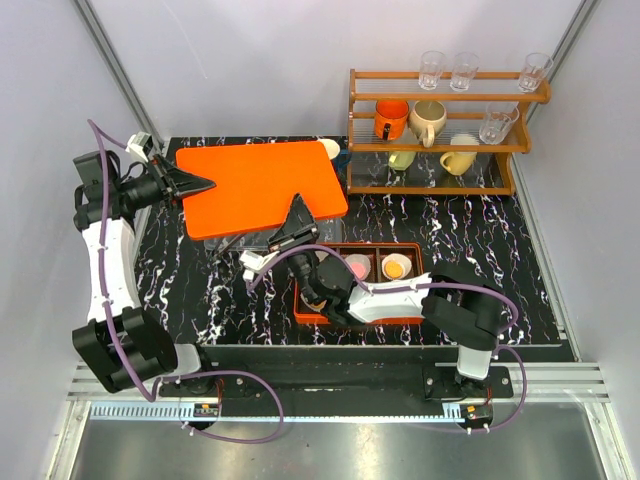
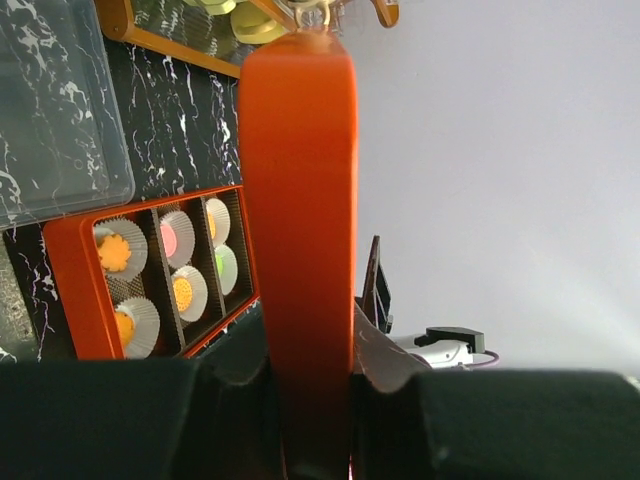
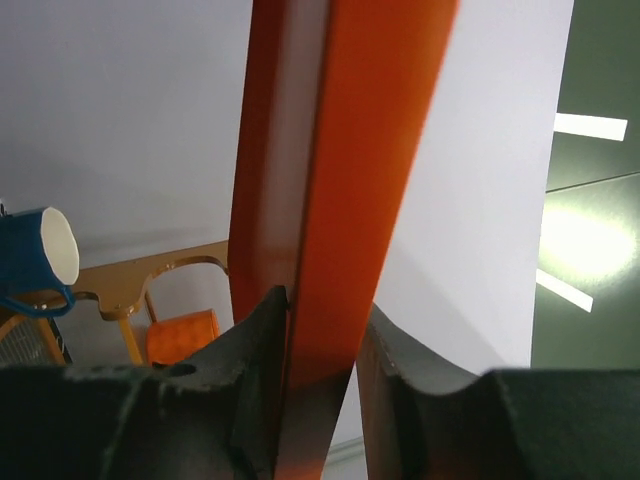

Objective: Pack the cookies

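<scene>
left pincer (image 1: 205, 184) clamped on the orange lid (image 1: 262, 178) at its left edge, right pincer (image 1: 296, 203) pinching the near edge, lid aloft over the counter's far left. cookies (image 1: 396, 267) sit in the tray (image 1: 375, 246) by the near edge: light, likely brittle, so better to grip the stiff lid's rims instead.
</scene>
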`<state>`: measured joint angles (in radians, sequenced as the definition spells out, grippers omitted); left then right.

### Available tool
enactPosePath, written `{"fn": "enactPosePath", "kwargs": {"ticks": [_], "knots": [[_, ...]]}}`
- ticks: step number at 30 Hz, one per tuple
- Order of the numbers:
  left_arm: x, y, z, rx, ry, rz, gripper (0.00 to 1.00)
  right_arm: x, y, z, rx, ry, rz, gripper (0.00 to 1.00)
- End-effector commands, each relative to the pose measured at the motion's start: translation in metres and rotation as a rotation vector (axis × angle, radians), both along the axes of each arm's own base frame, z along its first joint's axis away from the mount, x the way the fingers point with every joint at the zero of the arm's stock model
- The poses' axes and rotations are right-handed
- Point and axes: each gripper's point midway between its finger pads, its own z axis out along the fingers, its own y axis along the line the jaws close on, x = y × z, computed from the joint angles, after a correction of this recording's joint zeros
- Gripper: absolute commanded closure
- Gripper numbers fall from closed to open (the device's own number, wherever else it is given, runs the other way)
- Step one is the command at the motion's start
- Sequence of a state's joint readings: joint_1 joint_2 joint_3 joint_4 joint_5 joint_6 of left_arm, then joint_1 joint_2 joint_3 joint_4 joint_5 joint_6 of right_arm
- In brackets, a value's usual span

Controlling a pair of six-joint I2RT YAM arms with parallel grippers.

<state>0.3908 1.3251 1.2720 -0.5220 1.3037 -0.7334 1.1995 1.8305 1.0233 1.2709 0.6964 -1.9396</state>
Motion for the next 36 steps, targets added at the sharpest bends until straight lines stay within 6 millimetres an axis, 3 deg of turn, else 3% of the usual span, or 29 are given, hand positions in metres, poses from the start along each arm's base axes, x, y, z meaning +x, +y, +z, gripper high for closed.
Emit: {"fn": "enactPosePath", "kwargs": {"ticks": [1,9,13,20,23,31,36], "knots": [[-0.005,-0.002,0.023,0.06,-0.144,-0.005,1.0,-0.006,-0.033,0.036,0.171,-0.119,-0.042,0.57],[0.003,0.0,0.031,0.04,-0.144,0.013,1.0,-0.002,-0.031,-0.005,0.152,-0.042,-0.056,0.08],[0.008,0.003,0.031,0.05,-0.141,0.033,1.0,-0.009,-0.024,-0.015,0.158,-0.015,-0.033,0.0],[0.017,0.006,0.032,0.058,-0.142,0.043,1.0,-0.027,-0.009,-0.041,0.164,0.048,0.007,0.0],[0.019,0.008,0.031,0.061,-0.141,0.049,1.0,-0.033,-0.007,-0.043,0.197,0.072,0.02,0.0],[0.018,0.005,0.023,0.045,-0.133,0.058,1.0,-0.033,-0.016,-0.033,0.284,0.17,0.024,0.0],[0.019,0.005,0.022,0.046,-0.137,0.065,1.0,-0.035,-0.03,-0.012,0.354,0.233,0.037,0.0]]}}
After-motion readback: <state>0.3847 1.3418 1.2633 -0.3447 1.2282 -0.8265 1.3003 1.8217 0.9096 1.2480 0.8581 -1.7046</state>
